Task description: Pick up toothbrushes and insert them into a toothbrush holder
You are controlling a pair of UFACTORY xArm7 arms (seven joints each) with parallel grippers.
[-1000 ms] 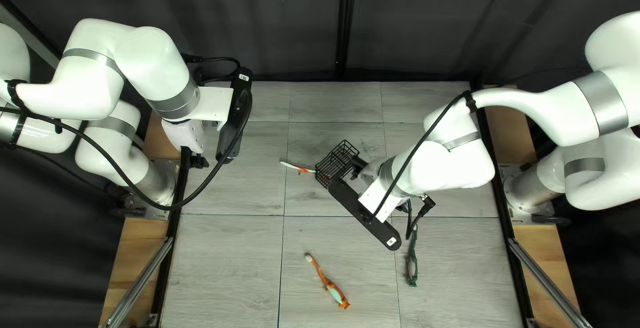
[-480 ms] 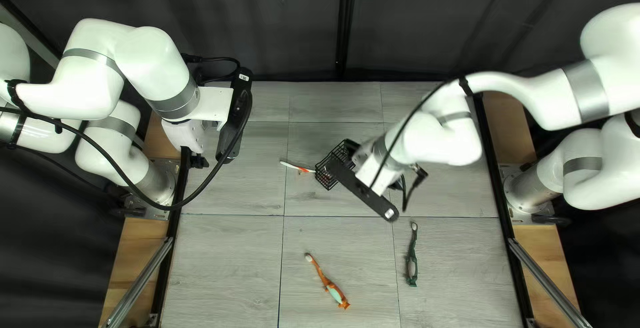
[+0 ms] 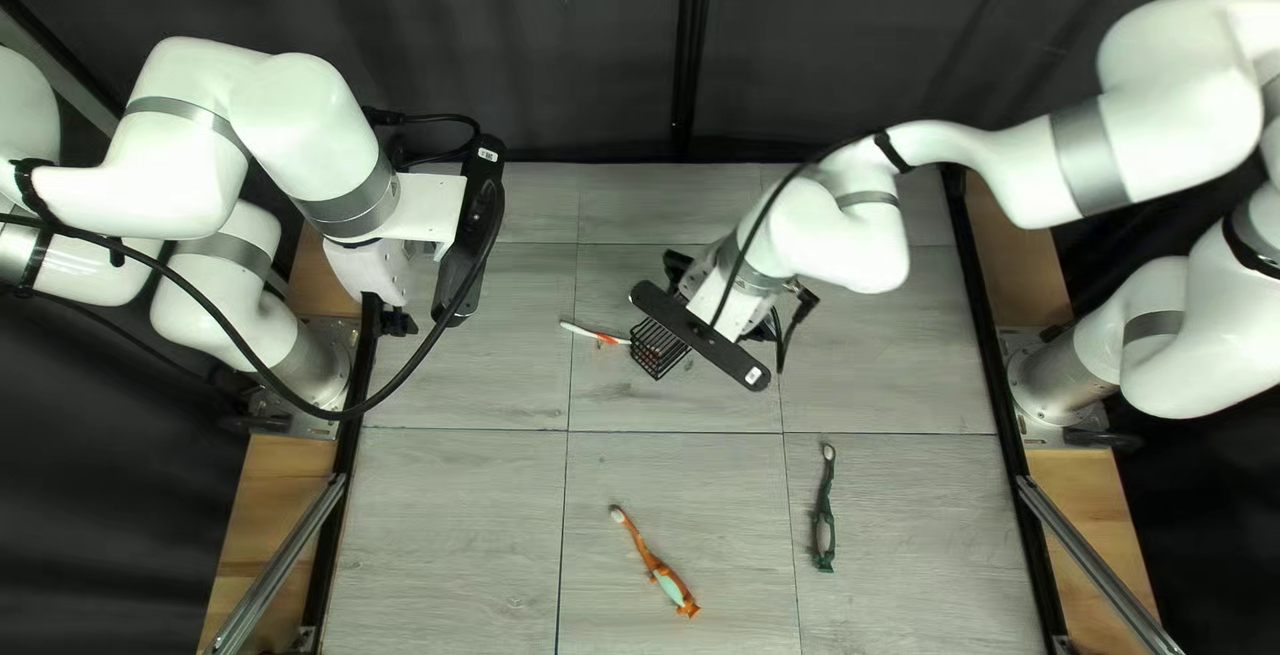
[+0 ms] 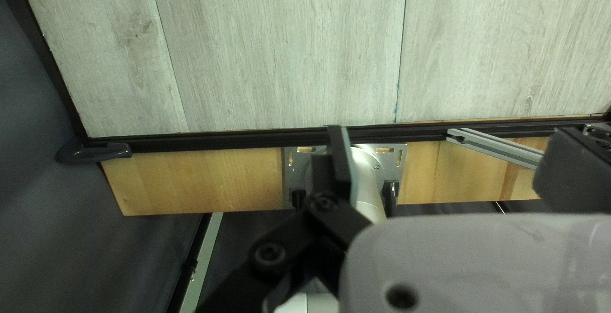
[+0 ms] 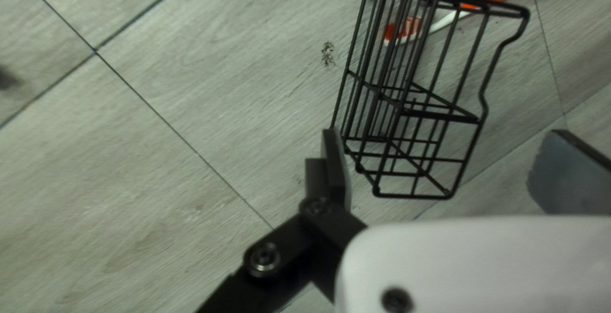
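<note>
To the left in the top left view, the smooth, rounded white left arm (image 3: 194, 129), ringed in grey; on it, the left gripper (image 3: 384, 313) over the table's left edge, fingers spread wide. Ahead of that gripper in its wrist view, a slotted metal plate (image 4: 294, 170) on blond wood.

Further right, on the planks, a slim white toothbrush with orange patches (image 3: 579, 330), one end behind the wires of a boxy black wire holder (image 3: 656, 351): long thin bars, slanting cross wires, one edge kinked. Nearer, an orange toothbrush (image 3: 640, 549), lumpy at the handle, with a mint-green inset, lying aslant. Above and beside the holder, the right gripper (image 3: 679, 263), fingers also wide apart; holder ahead of and partly between them, contact impossible to tell. Nearest the right side, a dark green toothbrush (image 3: 824, 515) with a looped handle, flat on the planks.

Underneath, a pale grey tabletop (image 3: 454, 522), streaked like wood grain, with straight dark seams and speckled smudges near the holder. Along both sides, black edging, blond wooden strips and slanting metal rails (image 3: 287, 555). Behind, a dark, softly folded curtain (image 3: 854, 42).
</note>
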